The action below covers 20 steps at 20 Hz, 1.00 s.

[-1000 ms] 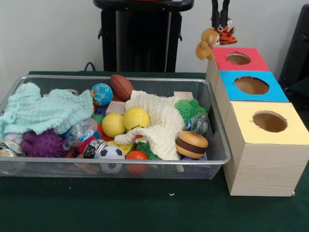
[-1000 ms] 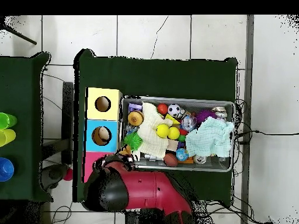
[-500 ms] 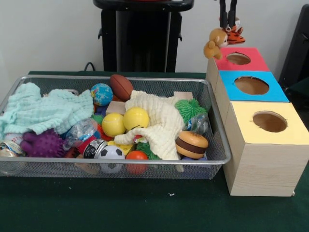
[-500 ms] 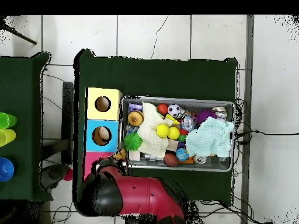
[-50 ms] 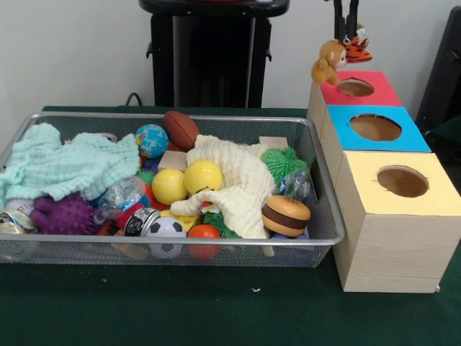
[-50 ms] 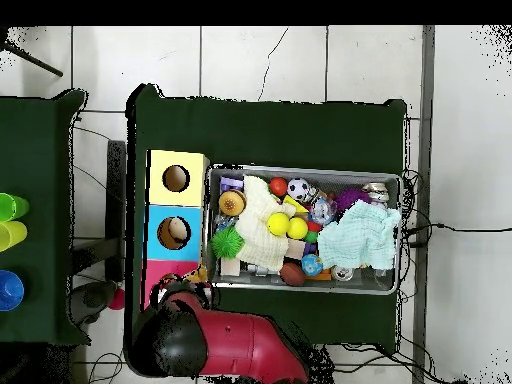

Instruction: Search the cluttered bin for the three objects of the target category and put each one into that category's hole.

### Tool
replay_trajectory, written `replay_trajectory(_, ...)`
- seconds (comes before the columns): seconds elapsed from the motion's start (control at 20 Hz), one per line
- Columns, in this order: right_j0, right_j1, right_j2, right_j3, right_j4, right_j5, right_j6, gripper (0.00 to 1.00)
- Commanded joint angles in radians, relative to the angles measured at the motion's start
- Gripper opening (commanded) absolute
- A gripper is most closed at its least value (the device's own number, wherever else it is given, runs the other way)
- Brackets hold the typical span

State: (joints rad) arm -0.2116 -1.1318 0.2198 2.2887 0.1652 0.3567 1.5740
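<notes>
Above red box [image 5: 369, 88], end effector [image 5: 346, 32] hangs vertical, gripping plush toys [image 5: 338, 52].

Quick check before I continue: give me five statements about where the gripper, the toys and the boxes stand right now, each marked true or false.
1. The gripper holds plush toys above the red box. True.
2. The plush toys are already inside the blue box. False: they hang at the red box's hole.
3. Two yellow balls lie side by side in the bin. True.
4. The toy burger sits on the yellow box. False: it lies in the bin.
5. The brown football is in the bin. True.
</notes>
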Motion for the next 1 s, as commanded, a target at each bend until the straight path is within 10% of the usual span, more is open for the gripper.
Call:
replay_trajectory(0.05, -0.009, 0.04, 0.032, 0.063, 0.085, -0.081, 0.256, 0.0)
replay_trajectory(1.0, -0.099, 0.065, 0.226, 0.169, 0.202, -0.245, 0.296, 0.0)
